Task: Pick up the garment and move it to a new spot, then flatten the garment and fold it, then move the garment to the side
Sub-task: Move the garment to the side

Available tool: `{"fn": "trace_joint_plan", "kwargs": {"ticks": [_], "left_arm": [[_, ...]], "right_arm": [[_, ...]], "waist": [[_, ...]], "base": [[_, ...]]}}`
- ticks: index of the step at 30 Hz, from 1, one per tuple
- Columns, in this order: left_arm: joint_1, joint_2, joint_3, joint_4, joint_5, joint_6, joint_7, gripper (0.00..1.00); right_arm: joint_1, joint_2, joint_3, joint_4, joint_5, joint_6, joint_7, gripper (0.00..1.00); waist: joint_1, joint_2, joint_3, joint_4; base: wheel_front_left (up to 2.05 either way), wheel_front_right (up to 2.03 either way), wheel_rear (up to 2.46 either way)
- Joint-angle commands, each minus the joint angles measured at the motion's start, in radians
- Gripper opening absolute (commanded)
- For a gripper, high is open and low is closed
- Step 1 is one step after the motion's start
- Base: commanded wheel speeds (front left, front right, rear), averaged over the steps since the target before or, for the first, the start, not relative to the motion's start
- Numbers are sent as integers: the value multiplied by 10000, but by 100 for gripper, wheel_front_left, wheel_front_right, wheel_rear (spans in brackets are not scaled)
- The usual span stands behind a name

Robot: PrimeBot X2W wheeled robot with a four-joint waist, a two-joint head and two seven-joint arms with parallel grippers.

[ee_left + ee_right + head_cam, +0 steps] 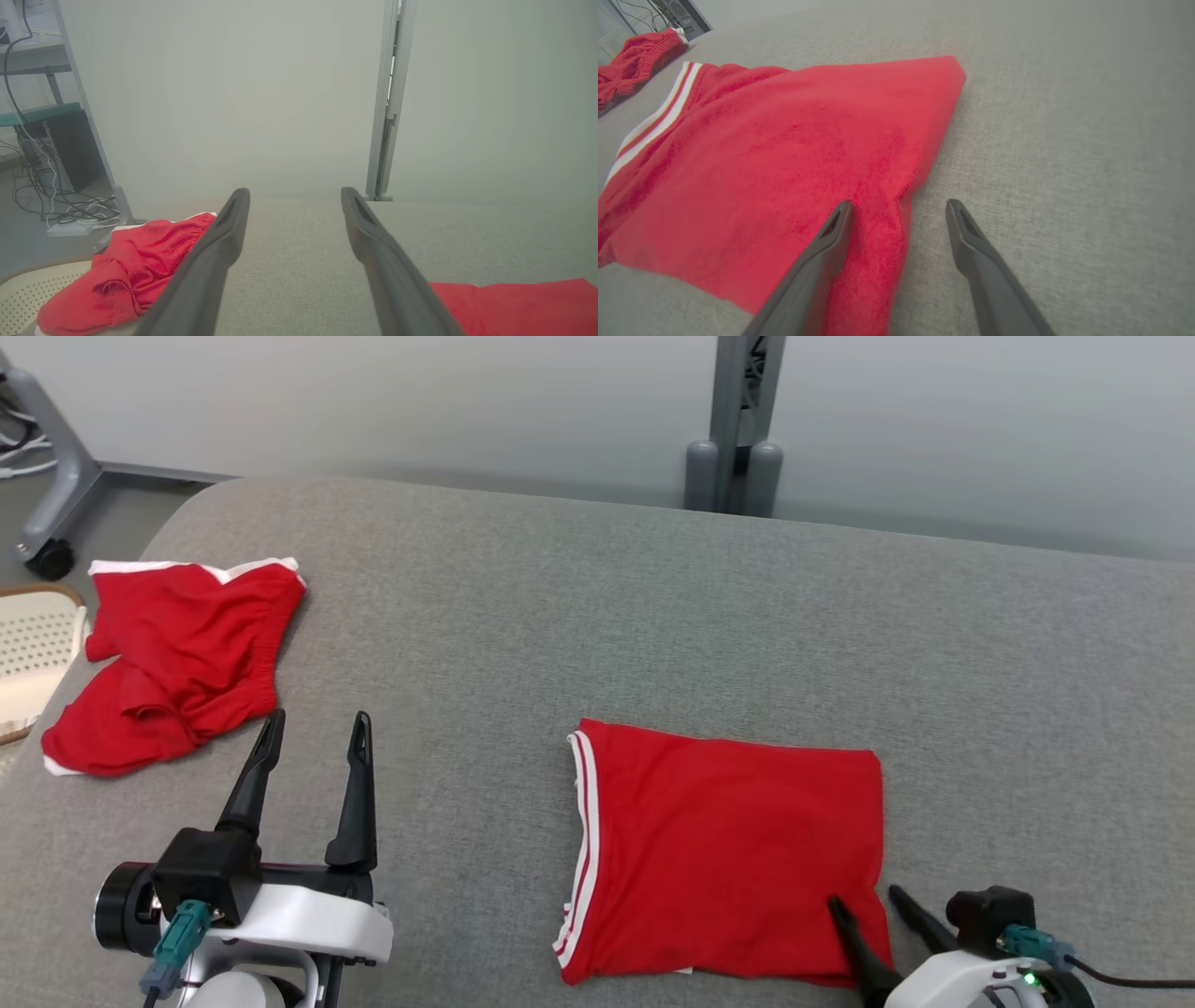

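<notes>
Grey woven tabletop [653, 616] holds a folded red white-striped garment [728, 840] — likely light, floppy, best pinched at the edge the spread right gripper [861, 896] straddles — left gripper [318, 716] spread too.

No writing, label, brand mark, number or sign can be read anywhere in these views.
</notes>
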Motion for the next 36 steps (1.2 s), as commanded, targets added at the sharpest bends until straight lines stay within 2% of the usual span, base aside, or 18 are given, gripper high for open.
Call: {"fn": "trace_joint_plan", "kwargs": {"ticks": [1,3,4,5,6,11,15,19,20,26,27,31,36], "left_arm": [[-173,41,19,96,-11,-56,-71,100],[-250,20,47,165,-10,-77,-119,100],[-260,22,59,195,1,-93,-139,100],[-276,22,59,222,22,-104,-165,100],[-320,36,73,246,43,-123,-182,100],[-468,40,209,337,63,-167,-289,100],[-600,34,311,328,60,-219,-344,100],[-656,-33,324,322,68,-251,-373,100],[-656,-33,324,322,68,-251,-373,100],[-1000,55,280,142,220,-345,-375,100],[-1201,139,280,73,282,-388,-331,100],[-1622,222,194,-119,406,-439,-174,100],[-2299,254,-101,-291,632,-629,54,100]], "right_arm": [[-140,-33,87,291,139,3,31,100],[-344,-21,307,726,322,3,118,100],[-420,-12,349,908,393,3,74,48],[-474,-2,439,1056,500,3,25,29],[-541,3,565,1161,601,3,28,0],[-905,-242,668,1277,843,2,-477,0],[-1018,-447,624,1036,760,2,-772,0],[-940,-727,571,663,490,2,-913,0],[-940,-727,571,663,490,2,-913,0],[-1442,-1255,356,451,-12,2,-1128,0],[-1835,-1475,247,590,-65,2,-1254,0],[-2974,-1878,38,1213,-166,2,-1685,0],[-4312,-2614,-296,2537,-291,2,-2132,0]], "waist": [[0,0,78,181],[0,0,108,245],[0,0,118,263],[0,0,129,280],[0,0,138,283],[0,0,147,109],[0,0,199,-374],[0,0,298,-1098],[0,0,298,-1098],[0,0,773,-2485],[0,0,1017,-2943],[0,0,1538,-3727],[0,0,2109,-4076]], "base": [[0,0,0],[0,0,0],[0,0,0],[0,0,0],[0,0,0],[0,0,0],[0,0,0],[0,0,0],[0,0,0],[0,0,0],[0,0,0],[0,0,0],[0,0,0]]}}
